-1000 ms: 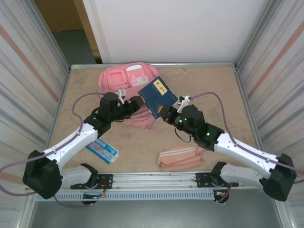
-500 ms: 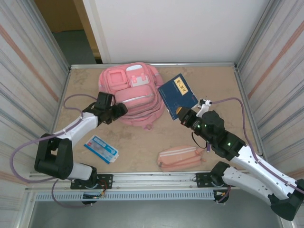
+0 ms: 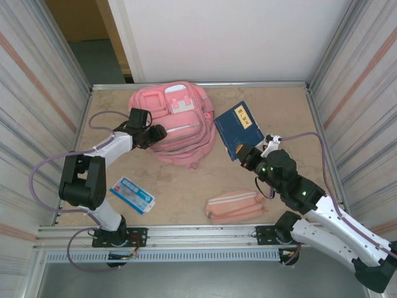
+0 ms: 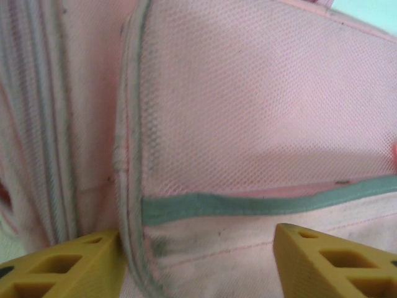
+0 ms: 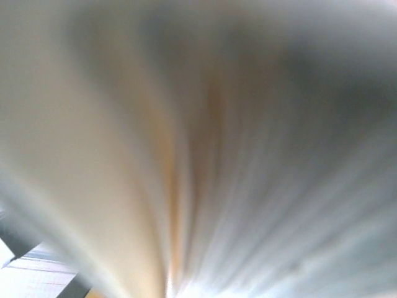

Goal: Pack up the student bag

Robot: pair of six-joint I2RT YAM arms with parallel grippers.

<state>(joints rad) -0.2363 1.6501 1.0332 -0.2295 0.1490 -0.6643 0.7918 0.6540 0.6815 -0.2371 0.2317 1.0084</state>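
Pink student bag (image 3: 180, 118) is lying at the table's (image 3: 186, 186) far edge up top, right gripper (image 3: 244, 153) clamping the blue book (image 3: 239, 124); left wrist: left gripper (image 4: 198, 254) gaping astride its mesh pocket (image 4: 260, 112) seam, probably needing centring before closing; right wrist: pages (image 5: 186, 155) blurring.

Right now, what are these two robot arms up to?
They are packing a pink backpack. The left gripper is at the backpack's side, fingers apart around its mesh pocket. The right gripper is shut on a corner of a blue book beside the backpack. A pink pencil pouch and a small packet lie on the table.
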